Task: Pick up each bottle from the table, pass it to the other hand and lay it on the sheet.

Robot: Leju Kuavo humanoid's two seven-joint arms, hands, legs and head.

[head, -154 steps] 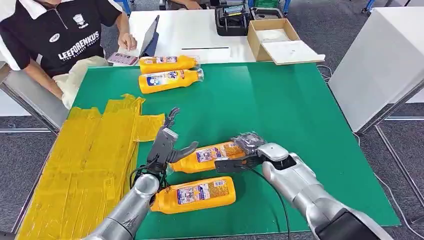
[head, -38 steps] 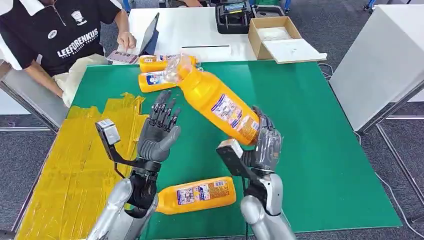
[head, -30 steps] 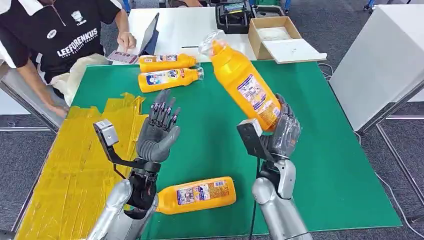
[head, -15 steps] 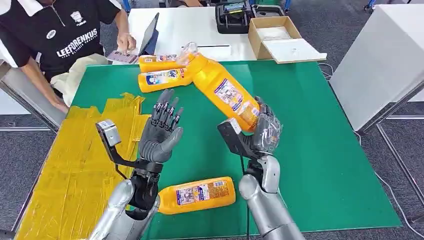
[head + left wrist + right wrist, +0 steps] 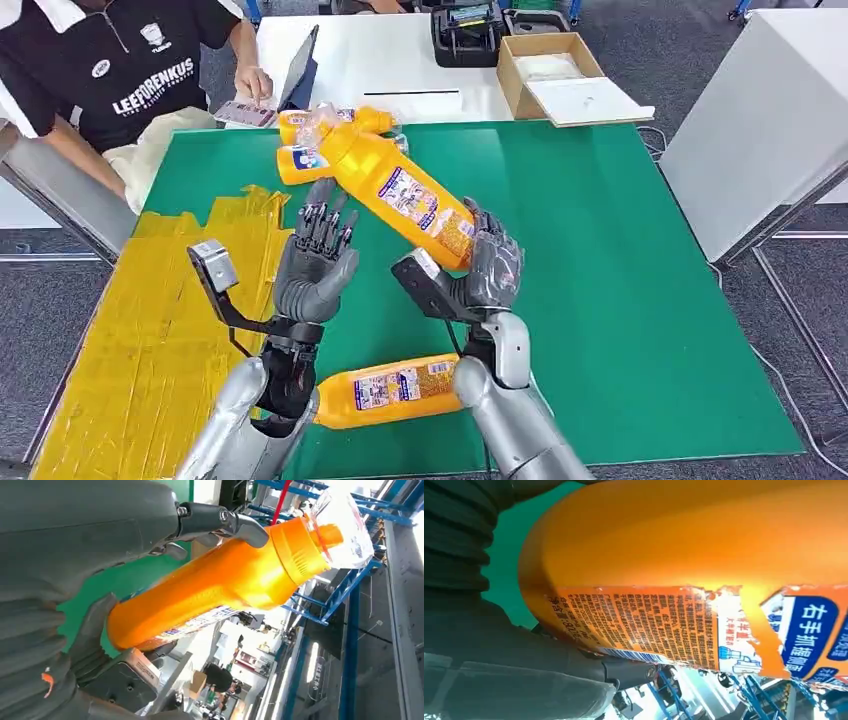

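Bottle in hand: orange bottle (image 5: 400, 195) with a clear cap, raised above the green table (image 5: 600, 250) at centre frame; tilted, cap toward the upper left, base toward the lower right; its base sits in the right hand (image 5: 487, 268)
Right hand: centre of the frame, fingers wrapped around the bottle's base; the right wrist view shows the torn printed label (image 5: 664, 630) close up, dark fingers under it
Left hand: left hand (image 5: 318, 260) left of centre, raised with palm toward the bottle; fingers upright and slightly spread, holding nothing; in the head view it stands just beside the bottle's body; in the left wrist view a dark fingertip (image 5: 245, 526) lies against the bottle (image 5: 220, 585) near its shoulder, whether it truly touches I cannot tell
Bottle on table: second bottle (image 5: 395, 388) lying on its side at lower centre, between the two forearms
Far bottles: two more bottles (image 5: 300, 150) lying at the table's upper left edge, partly behind the raised one
Sheet: yellow sheet (image 5: 150, 320) along the left side of the table, wrinkled; no bottle on it
Person: person (image 5: 120, 70) in a black shirt seated at upper left, hand by a tablet (image 5: 300, 75)
Box: open cardboard box (image 5: 550, 70) on the white table at upper centre-right
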